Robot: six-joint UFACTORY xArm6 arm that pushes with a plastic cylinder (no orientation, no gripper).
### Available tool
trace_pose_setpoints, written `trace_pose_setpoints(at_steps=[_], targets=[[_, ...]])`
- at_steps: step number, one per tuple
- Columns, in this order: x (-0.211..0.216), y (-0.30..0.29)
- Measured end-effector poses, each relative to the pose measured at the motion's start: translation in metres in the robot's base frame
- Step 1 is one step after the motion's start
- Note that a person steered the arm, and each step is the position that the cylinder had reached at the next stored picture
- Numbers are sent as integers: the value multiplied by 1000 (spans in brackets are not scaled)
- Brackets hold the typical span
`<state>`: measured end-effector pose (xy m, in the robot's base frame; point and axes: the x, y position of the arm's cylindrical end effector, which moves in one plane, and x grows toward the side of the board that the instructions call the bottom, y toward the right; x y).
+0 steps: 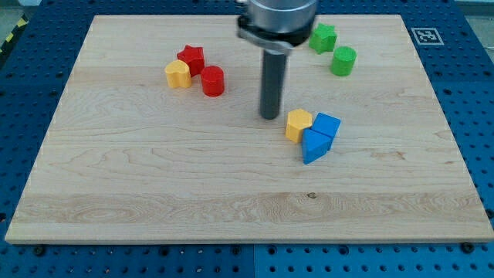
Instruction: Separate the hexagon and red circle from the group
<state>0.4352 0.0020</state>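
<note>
From the one camera view, my tip [270,116] is moving just over the tabletop [154,193], just left of the yellow hexagon [298,123] touching two blue blocks [320,136]; there's no gripper. The red circle [213,81] sits well apart, beside the red star [191,58] and yellow block [177,74]. Neither looks separated yet; next I'd circle round and push the hexagon clear.

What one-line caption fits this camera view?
My tip is moving, left of the yellow hexagon and two blue blocks, with the red circle grouped upper left.
</note>
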Motion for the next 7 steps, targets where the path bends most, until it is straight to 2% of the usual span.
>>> trace_pose_setpoints(at_steps=[1, 2, 5, 7], targets=[[-3, -80], [-40, -113], [-52, -103], [-59, -31]])
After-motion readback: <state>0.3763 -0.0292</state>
